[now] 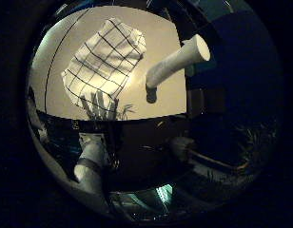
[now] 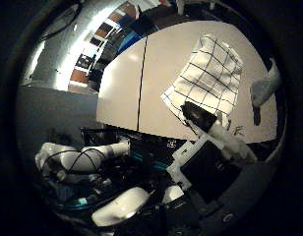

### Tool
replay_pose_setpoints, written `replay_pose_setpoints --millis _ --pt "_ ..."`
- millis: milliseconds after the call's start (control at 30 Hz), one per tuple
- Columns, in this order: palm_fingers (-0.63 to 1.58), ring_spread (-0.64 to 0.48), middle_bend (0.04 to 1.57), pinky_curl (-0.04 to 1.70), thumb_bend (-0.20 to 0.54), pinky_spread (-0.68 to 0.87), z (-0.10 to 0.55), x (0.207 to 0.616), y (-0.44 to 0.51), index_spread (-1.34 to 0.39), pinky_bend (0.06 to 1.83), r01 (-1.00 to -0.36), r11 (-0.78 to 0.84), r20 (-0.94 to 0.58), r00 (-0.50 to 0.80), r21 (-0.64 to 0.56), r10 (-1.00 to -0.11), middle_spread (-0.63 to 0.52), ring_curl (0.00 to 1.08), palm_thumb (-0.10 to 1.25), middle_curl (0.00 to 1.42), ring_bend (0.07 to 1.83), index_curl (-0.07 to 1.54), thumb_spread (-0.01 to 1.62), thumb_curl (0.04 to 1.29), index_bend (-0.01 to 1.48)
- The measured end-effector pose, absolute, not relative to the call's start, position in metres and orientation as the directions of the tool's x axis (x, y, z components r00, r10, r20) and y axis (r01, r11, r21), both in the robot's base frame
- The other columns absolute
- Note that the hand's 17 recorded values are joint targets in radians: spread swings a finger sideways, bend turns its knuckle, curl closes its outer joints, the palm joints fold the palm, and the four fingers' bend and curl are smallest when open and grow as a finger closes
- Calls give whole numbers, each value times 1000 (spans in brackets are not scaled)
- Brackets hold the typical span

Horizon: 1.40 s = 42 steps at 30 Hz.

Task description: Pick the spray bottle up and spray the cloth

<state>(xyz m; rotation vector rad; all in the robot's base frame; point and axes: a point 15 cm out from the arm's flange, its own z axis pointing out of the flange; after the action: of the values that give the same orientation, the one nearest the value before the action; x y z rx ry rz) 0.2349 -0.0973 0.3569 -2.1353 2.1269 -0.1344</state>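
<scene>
The hand (image 1: pixel 177 61) hangs high above the table (image 2: pixel 122 83) with its palm turned down and outward. What shows of it is loose and spread. One white finger reaches straight out, another black-tipped one (image 2: pixel 203 115) points toward the checked cloth (image 1: pixel 103 61), and nothing sits between them. Their splayed shadow (image 1: pixel 99 105) falls across the cloth's near edge. The cloth lies flat and slightly askew, laid out as a target for the spray, I'd guess. A seam in the tabletop runs well apart from the cloth. The spray bottle I can't make out anywhere — so the pick-up looks not yet begun.
</scene>
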Motion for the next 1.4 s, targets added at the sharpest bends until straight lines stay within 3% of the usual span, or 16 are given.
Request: replay_pose_setpoints --millis 300,600,900,1233,1400 --pt "338 181 198 276 -24 354 361 221 -149 -379 275 -971 136 0 -139 -198 -990 -12 193 799 334 195 347 1038 338 176" --pt "331 178 203 282 -21 356 367 208 -193 -346 300 -902 302 -82 -291 -308 -953 -16 218 797 339 225 312 1050 337 161" --pt "317 176 195 287 -21 352 376 198 -241 -303 351 -716 501 -309 -395 -487 -865 35 235 835 343 265 297 1029 376 156" --pt "143 222 204 307 -26 362 347 177 -280 -168 466 -620 611 -429 -439 -491 -790 174 265 713 348 361 247 1058 372 138" --pt "113 237 221 305 -24 376 303 177 -278 -130 491 -540 702 -568 -426 -464 -704 203 273 690 353 398 240 1064 369 139"
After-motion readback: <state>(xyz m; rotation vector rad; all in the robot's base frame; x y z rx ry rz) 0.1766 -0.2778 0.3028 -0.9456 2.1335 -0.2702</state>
